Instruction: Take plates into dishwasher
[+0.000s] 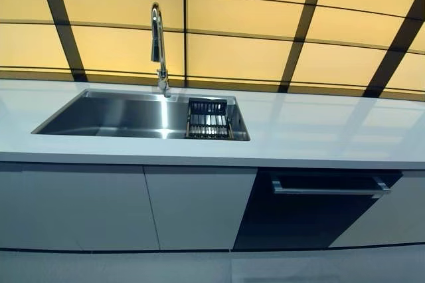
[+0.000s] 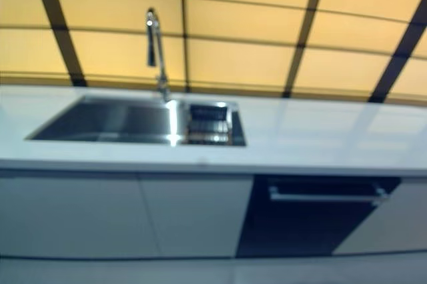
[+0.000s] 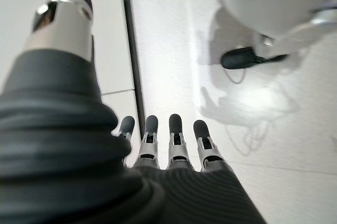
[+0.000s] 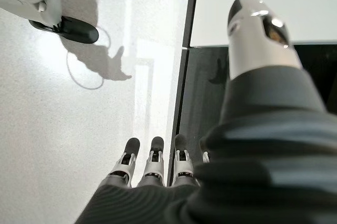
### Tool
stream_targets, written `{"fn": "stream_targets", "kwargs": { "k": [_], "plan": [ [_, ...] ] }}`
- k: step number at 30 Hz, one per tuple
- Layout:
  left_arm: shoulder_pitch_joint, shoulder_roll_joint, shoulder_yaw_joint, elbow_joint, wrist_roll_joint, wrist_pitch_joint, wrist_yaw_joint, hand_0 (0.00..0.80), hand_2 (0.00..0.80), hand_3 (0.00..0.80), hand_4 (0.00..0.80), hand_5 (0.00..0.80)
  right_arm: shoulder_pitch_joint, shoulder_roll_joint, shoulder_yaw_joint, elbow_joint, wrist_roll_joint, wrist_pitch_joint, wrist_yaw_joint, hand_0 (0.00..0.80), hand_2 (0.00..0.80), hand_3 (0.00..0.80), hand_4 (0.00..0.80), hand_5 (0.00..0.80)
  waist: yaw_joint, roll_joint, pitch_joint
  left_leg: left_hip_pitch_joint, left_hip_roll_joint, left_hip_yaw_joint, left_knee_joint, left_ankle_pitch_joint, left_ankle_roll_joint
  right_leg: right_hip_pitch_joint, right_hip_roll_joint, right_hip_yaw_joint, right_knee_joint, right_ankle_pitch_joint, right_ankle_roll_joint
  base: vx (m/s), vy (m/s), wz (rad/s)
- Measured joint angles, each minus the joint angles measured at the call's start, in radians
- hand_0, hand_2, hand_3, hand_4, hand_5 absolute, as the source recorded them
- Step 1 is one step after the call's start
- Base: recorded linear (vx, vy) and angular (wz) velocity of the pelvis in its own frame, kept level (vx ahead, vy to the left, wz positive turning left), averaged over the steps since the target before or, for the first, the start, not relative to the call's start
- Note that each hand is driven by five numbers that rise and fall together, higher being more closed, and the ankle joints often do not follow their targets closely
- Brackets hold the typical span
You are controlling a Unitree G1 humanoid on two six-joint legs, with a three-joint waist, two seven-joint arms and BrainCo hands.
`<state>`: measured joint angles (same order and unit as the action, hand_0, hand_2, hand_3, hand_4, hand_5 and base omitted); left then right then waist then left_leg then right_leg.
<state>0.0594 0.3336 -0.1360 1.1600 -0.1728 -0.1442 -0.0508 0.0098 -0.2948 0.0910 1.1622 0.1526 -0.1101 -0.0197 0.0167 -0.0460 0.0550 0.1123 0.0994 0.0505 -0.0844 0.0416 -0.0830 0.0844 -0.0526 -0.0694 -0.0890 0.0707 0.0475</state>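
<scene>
The dishwasher (image 1: 312, 220) is a dark glossy front under the white counter, right of the sink, with a silver bar handle (image 1: 329, 190) across its top; its door is closed. No plates show in any view. A dark dish rack (image 1: 209, 120) sits in the right end of the steel sink (image 1: 119, 115). Neither hand appears in the eye views. My left hand (image 3: 174, 145) hangs over the pale floor with straight fingers and holds nothing. My right hand (image 4: 152, 163) likewise points down at the floor, fingers straight and empty, beside the dishwasher's dark front (image 4: 205, 92).
A tall chrome tap (image 1: 158, 44) rises behind the sink. The white counter (image 1: 332, 130) runs the whole width. Grey cabinet doors (image 1: 133, 206) fill the space under the sink. Yellow panels with dark strips line the back wall.
</scene>
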Motion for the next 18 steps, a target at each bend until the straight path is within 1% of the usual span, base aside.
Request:
{"fn": "stream_targets", "kwargs": {
  "k": [5,7,9,11,13,15,18],
  "plan": [
    [-0.006,-0.033,-0.004,0.0,0.0,0.0,0.001,0.0,0.0,0.0,0.0,0.0,0.003,-0.004,-0.001,0.0,0.041,-0.009,-0.001,0.0,0.0,0.0,0.0,0.0,0.0,0.027,0.004,-0.002,0.002,-0.005,0.004,-0.001,-0.002,0.0,0.003,-0.011,0.0,-0.002,-0.003,-0.001,-0.027,0.05],
    [-0.008,-0.041,-0.003,0.001,0.0,-0.003,0.003,0.0,0.0,0.0,0.0,0.0,0.003,-0.008,-0.002,-0.001,0.07,-0.022,-0.002,0.0,0.0,0.0,0.0,0.0,-0.002,0.048,0.014,-0.002,0.001,-0.006,0.004,-0.001,-0.002,0.002,0.0,-0.013,0.0,-0.003,-0.004,0.033,-0.01,0.03],
    [-0.008,-0.042,-0.001,0.001,-0.004,-0.016,0.012,0.0,0.0,0.0,0.0,0.0,0.004,-0.009,-0.005,-0.001,0.105,-0.036,-0.002,0.0,0.0,0.0,0.0,0.0,-0.002,0.059,0.018,0.0,0.0,-0.009,0.004,-0.001,-0.002,0.007,-0.001,-0.016,0.0,-0.007,-0.005,0.032,0.0,0.04],
    [-0.009,-0.042,0.001,0.0,-0.009,-0.029,0.025,0.0,0.0,0.0,0.0,0.0,0.004,-0.011,-0.015,-0.002,0.138,-0.045,-0.002,0.0,0.0,0.0,0.0,0.0,-0.002,0.064,0.02,0.0,0.0,-0.012,0.004,-0.002,-0.002,0.01,-0.001,-0.02,0.0,-0.008,-0.005,0.081,0.016,0.06],
    [-0.007,-0.043,0.011,0.0,-0.018,-0.042,0.035,0.0,0.0,0.0,0.0,0.0,0.008,-0.012,-0.061,-0.003,0.184,-0.057,-0.001,0.0,0.0,0.0,0.0,0.0,-0.002,0.069,0.022,0.008,0.0,-0.012,0.002,-0.003,-0.003,0.016,-0.001,-0.02,0.0,-0.011,-0.005,0.09,0.011,0.01],
    [-0.003,-0.043,0.011,0.0,-0.018,-0.046,0.043,0.0,0.0,0.0,0.0,0.0,0.016,-0.016,-0.083,-0.002,0.197,-0.069,-0.001,0.0,0.0,0.0,0.0,0.0,-0.002,0.07,0.023,0.015,0.001,-0.012,0.0,-0.005,-0.006,0.026,-0.001,-0.02,0.0,-0.014,-0.004,0.051,-0.009,0.0],
    [-0.003,-0.043,0.011,0.0,-0.018,-0.051,0.045,0.0,0.0,0.0,0.0,0.0,0.02,-0.017,-0.081,-0.001,0.204,-0.083,-0.001,0.0,0.0,0.0,0.0,0.0,-0.002,0.069,0.023,0.016,0.002,-0.012,0.0,-0.007,-0.008,0.029,0.0,-0.02,0.0,-0.016,-0.005,0.031,-0.009,0.0]
  ]
}}
